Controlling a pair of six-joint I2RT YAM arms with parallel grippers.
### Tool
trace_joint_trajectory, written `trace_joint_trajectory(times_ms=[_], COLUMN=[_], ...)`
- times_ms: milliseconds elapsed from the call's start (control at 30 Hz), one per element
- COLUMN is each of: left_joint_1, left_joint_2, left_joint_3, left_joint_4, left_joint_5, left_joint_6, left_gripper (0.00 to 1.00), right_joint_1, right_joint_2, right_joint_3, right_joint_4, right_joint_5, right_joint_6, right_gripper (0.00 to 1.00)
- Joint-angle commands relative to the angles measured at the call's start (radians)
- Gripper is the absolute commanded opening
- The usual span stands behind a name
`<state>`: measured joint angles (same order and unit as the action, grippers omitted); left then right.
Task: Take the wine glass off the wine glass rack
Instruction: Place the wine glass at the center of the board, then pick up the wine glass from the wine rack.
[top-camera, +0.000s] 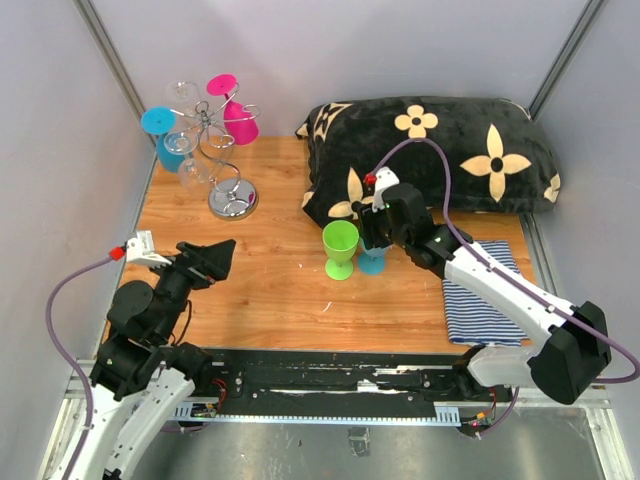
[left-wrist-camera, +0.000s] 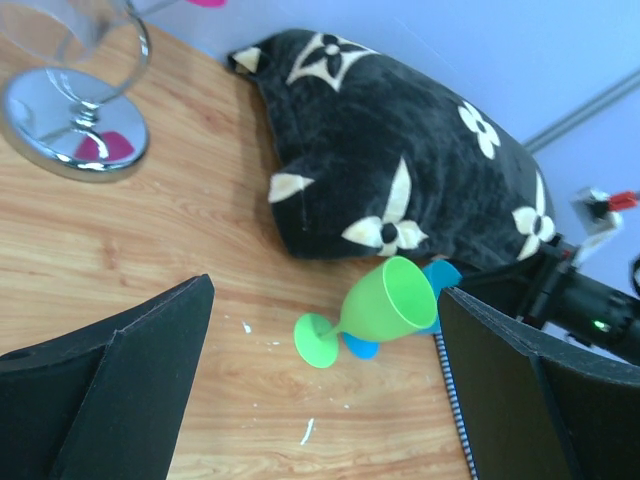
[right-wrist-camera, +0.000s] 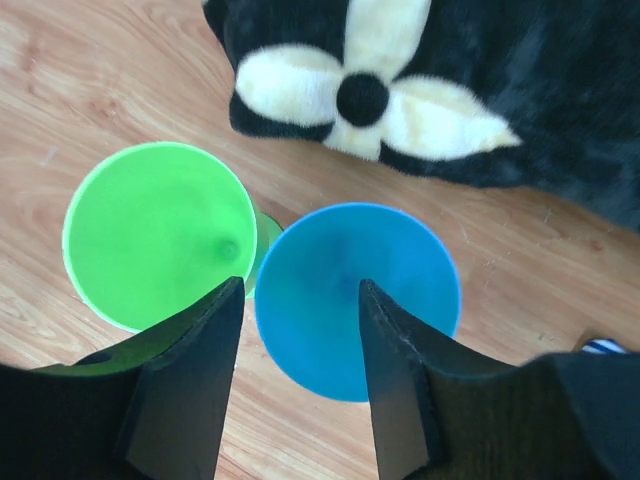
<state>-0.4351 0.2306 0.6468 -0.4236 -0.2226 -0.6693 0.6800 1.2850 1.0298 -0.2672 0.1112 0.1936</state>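
Your right gripper (right-wrist-camera: 298, 290) hangs tilted over the blue wine glass (right-wrist-camera: 390, 270). Its jaws are parted to either side of the near part of the bowl. They are not clenched, and I cannot tell whether a pad touches the cup. That glass stands upright on the table (top-camera: 280, 300), off the rack, just right of the green wine glass (right-wrist-camera: 150, 230), rims just beside each other. The closeness reads as deliberate: the removed glasses are gathered at mid-table, just near of the black flowered pillow (top-camera: 440, 150) and left of the striped cloth (top-camera: 485, 300). With spacing that tight, a sideways exit could knock the green one, so lift straight up.

Your left gripper (top-camera: 222, 258) is at near left, jaws spread wide with nothing between them. It is aimed across the table toward the two glasses, and on the move.

The wine glass rack (top-camera: 232, 200) stands far left on its chrome base, well apart from the right gripper. Hanging bowl-down from its hooks are a pink glass (top-camera: 238, 120), a teal glass (top-camera: 165, 135) and at least one clear glass (top-camera: 192, 170). They hang by their feet, so each would probably have to slide outward along its hook.
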Motion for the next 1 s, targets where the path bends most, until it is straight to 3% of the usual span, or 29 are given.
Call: trace_joint_trajectory(times_ms=[0, 133, 467, 667, 800, 967], left_joint_1=[0.001, 0.000, 0.001, 0.014, 0.156, 0.351], left_joint_2=[0.081, 0.176, 0.492, 0.668, 0.787, 0.826], left_joint_3=[0.127, 0.224, 0.484, 0.715, 0.837, 0.850], left_joint_4=[-0.087, -0.140, -0.175, -0.205, -0.194, -0.098], left_joint_5=[-0.122, -0.147, -0.146, -0.046, 0.171, 0.388], left_joint_6=[0.076, 0.136, 0.236, 0.307, 0.319, 0.253], left_gripper=[1.00, 1.00, 1.00, 1.00, 1.00, 1.00], right_joint_1=[-0.011, -0.011, -0.012, -0.011, -0.012, -0.011], right_joint_2=[-0.067, -0.131, -0.320, -0.371, -0.399, -0.429], right_joint_3=[0.077, 0.082, 0.015, -0.006, -0.013, -0.016], right_joint_4=[-0.055, -0.058, -0.028, -0.045, -0.054, -0.055], right_joint_5=[0.006, 0.028, 0.108, 0.075, 0.061, 0.063], right_joint_6=[-0.038, -0.035, 0.028, 0.071, 0.086, 0.086], right_gripper=[0.52, 0.52, 0.72, 0.83, 0.90, 0.93])
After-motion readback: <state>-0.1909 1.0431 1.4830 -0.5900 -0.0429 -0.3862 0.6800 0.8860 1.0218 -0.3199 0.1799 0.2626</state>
